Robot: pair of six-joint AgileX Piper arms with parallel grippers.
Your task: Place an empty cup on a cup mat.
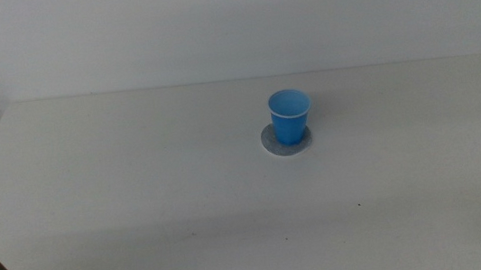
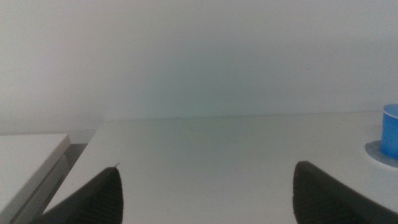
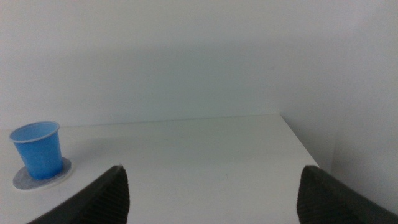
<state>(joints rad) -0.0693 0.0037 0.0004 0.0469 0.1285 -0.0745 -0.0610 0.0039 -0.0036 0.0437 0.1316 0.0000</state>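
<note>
Already both arms are well back from the cup (image 1: 290,117). The left gripper (image 2: 205,193) has its jaws spread wide with nothing between them, and only bare table (image 2: 211,149) lies ahead of it; the right gripper (image 3: 214,196) is likewise parted and holding nothing. Neither touches the cup, which is well apart from both.

That cup stands upright, mouth up and apparently empty, on the cup mat (image 1: 270,146). The mat's pale rim shows around the cup's base, though the cup looks set a little off the mat's centre rather than dead middle. By these pictures the placement looks done.

What could still go wrong is small: an arm swinging across the table toward the cup would knock it, since a light tapered cup tips easily, and the flat mat under it could slide along.

The middle view shows the whole tabletop and just a dark tip of the left gripper at its lower corner, with the right one out of sight. Each wrist view shows how wide its own jaws stand; the left one catches only a sliver of the cup, the right one shows it whole.
</note>
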